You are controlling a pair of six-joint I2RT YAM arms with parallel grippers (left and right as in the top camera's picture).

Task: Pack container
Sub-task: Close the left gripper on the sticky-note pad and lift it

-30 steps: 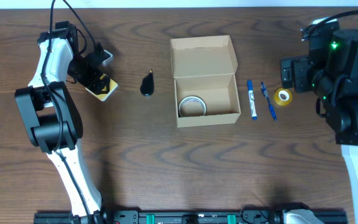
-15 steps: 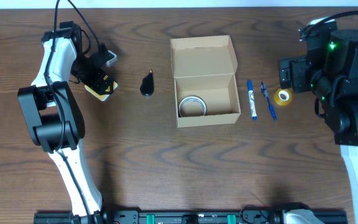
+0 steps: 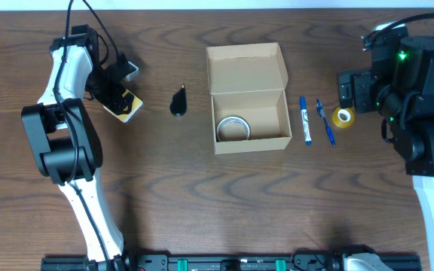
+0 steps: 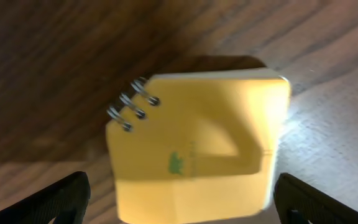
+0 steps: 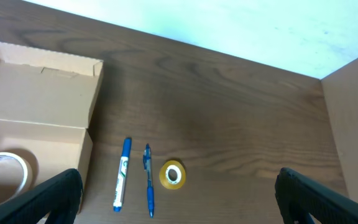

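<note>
The container (image 3: pixel 246 69) sits open on the worktop (image 3: pixel 202 196), between the two grippers. Both are released: the left gripper (image 4: pixel 185 202) is spread to either side of a yellow spiral notepad (image 4: pixel 197 155), and the right gripper (image 5: pixel 185 196) is held high above the worktop.

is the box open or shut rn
Open. The box has its lid folded back, and a tape roll shows inside.
</note>
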